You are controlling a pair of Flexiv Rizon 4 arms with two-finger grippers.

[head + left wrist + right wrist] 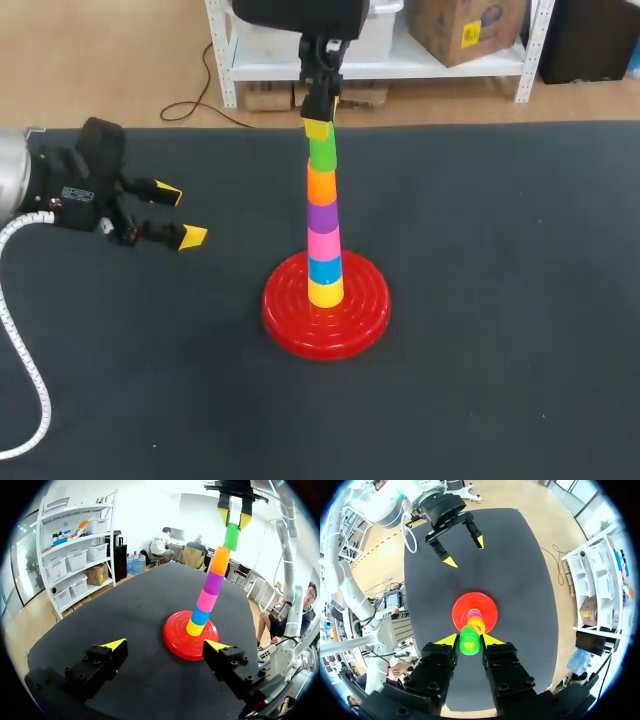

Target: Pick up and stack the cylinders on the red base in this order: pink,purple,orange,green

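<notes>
Green cylinder [322,152] tops the red base [283,325] stack, right gripper [318,128] clamped on it; left gripper [180,215] gapes; only release remains.

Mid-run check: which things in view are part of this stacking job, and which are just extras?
Job: red base, pink cylinder, purple cylinder, orange cylinder, green cylinder, right tool gripping it.
Extras: yellow cylinder, blue cylinder, lowest on the stack; open left tool; table.

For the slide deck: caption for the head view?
Right gripper holds green cylinder atop the stack on red base; left gripper open alongside.
</notes>
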